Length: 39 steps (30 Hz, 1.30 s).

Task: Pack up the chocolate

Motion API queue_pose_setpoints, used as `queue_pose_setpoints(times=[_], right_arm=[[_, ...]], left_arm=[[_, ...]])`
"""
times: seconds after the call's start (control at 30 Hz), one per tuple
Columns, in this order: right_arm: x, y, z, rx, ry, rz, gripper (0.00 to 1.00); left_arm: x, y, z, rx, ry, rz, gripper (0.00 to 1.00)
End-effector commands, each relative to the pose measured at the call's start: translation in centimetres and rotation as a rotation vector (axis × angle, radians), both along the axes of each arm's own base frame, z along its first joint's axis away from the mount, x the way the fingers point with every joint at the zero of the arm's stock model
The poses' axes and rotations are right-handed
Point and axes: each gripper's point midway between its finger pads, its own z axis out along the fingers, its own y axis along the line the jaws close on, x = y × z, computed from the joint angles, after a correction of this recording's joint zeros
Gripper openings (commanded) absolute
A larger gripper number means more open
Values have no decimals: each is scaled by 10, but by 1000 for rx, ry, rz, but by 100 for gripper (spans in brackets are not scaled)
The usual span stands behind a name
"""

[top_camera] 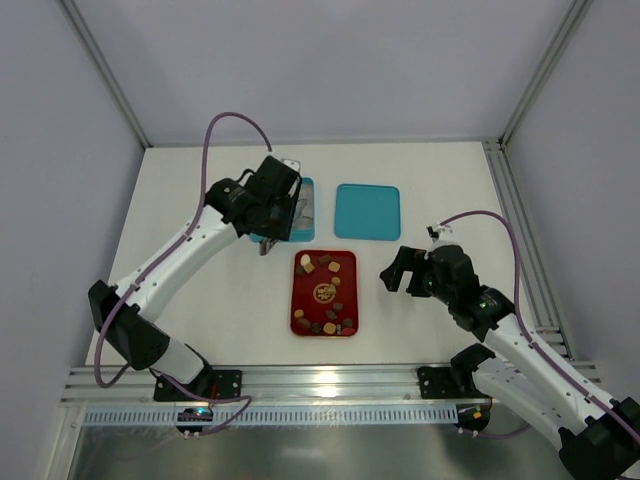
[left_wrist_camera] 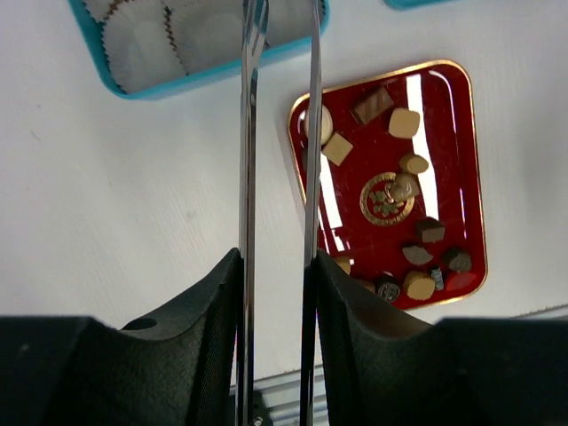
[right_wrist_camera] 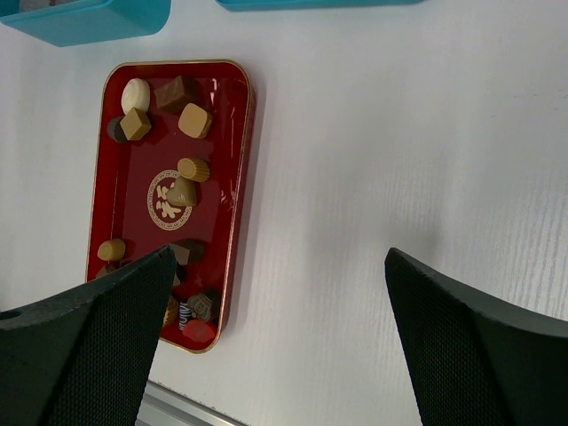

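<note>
**Chocolates wait in the red tray**

White bench (top_camera: 200, 240) fills our view. Nearest us, at lower centre, the red tray (top_camera: 300, 300) holds the chocolate (top_camera: 324, 292), scattered loose. At centre right our right hand (top_camera: 397, 270) hovers beside the tray, fingers wide apart and holding nothing. Farther up, our left hand (top_camera: 266, 247) grips long tweezers (left_wrist_camera: 249, 133), tips slightly apart, over the teal box (left_wrist_camera: 133, 87) of paper cups (left_wrist_camera: 133, 49), likely where pieces get packed. The teal lid (top_camera: 367, 211) lies upper centre.

Red tray (top_camera: 324, 293): we count one.
Chocolate pieces (right_wrist_camera: 194, 120) on it: we make out about fourteen; some overlap.
Teal containers: we see two, a box (top_camera: 303, 212) and a lid (top_camera: 367, 211).
Paper cups (left_wrist_camera: 133, 49): count unclear.
Arms: two.
</note>
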Motion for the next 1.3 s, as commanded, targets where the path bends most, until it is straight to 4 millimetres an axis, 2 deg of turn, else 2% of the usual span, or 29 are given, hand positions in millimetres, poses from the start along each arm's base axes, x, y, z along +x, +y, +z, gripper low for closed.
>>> queue_pose_setpoints(times=[0.0,0.13,0.2,0.47,0.93,1.27], right_arm=[[5,2,14,14,-45,-1,100],[5,1,11,13,-37,-5,100],[4,1,10,14,-34,-9,100],[3,0,8,14,-29,-14,100],[-2,-2,2,16,-20,-20,100],[-2,-3,1,15,-21,-21,100]], left_arm=[[-30,-8,4,-14,5,-37,37],[-57,-17,6,-8,10,-93,38],[-71,-21,0,17,28,-130,38],[-89,-21,-36,60,102,-167,38],[-92,-28,-61,95,149,-201,38],[-89,-28,-71,120,160,-201,38]])
